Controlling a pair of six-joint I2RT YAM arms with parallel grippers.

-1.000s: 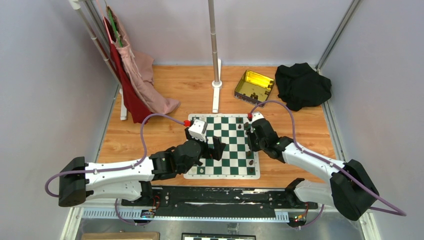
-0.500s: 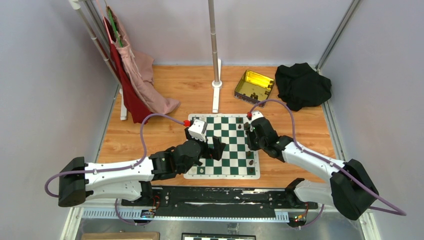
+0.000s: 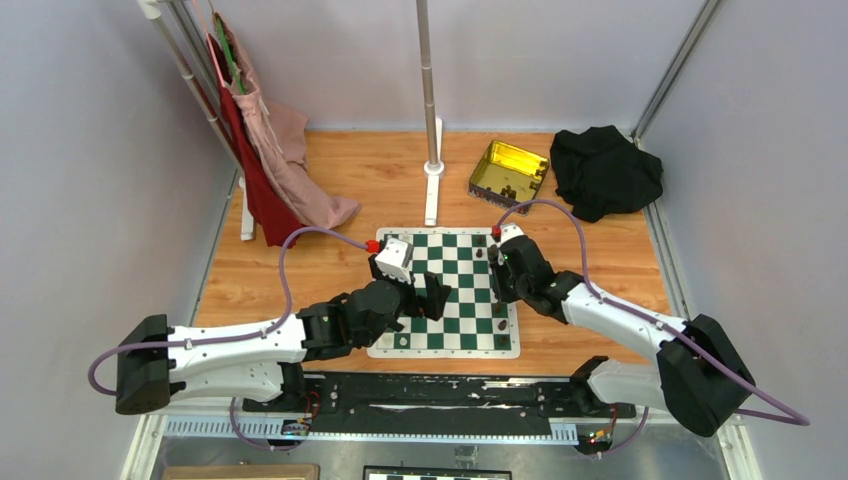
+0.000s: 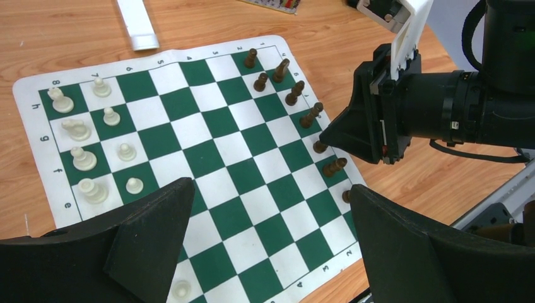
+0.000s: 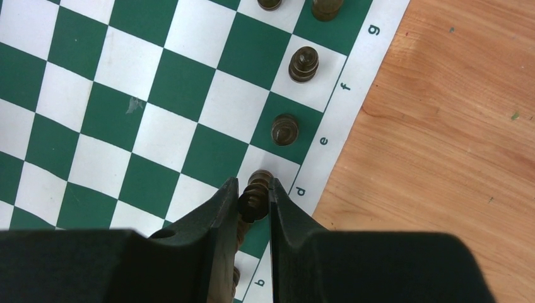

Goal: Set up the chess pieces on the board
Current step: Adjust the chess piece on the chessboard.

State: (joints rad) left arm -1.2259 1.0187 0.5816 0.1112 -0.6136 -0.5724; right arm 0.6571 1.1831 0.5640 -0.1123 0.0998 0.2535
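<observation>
The green and white board [image 3: 455, 262] lies in the middle of the wooden table. My right gripper [image 3: 497, 272] is shut on a dark brown chess piece [image 5: 255, 197] over the board's right edge column. In the right wrist view my right gripper [image 5: 253, 189] holds it with its base at the white square by the letter d; I cannot tell if it rests there. More dark pieces [image 5: 285, 129] stand along that edge, also in the left wrist view [image 4: 294, 93]. My left gripper [image 4: 271, 186] is open and empty above the board's middle [image 3: 430, 297].
Cream-white pieces [image 4: 82, 158] stand on the board's left rows. A gold tin [image 3: 508, 170] and a black cloth [image 3: 605, 170] lie behind the board on the right. A metal pole [image 3: 430, 100] stands behind it, and clothes [image 3: 270, 150] hang at the back left.
My right gripper has edged slightly to the left with the dark piece held. The left arm has hardly moved.
</observation>
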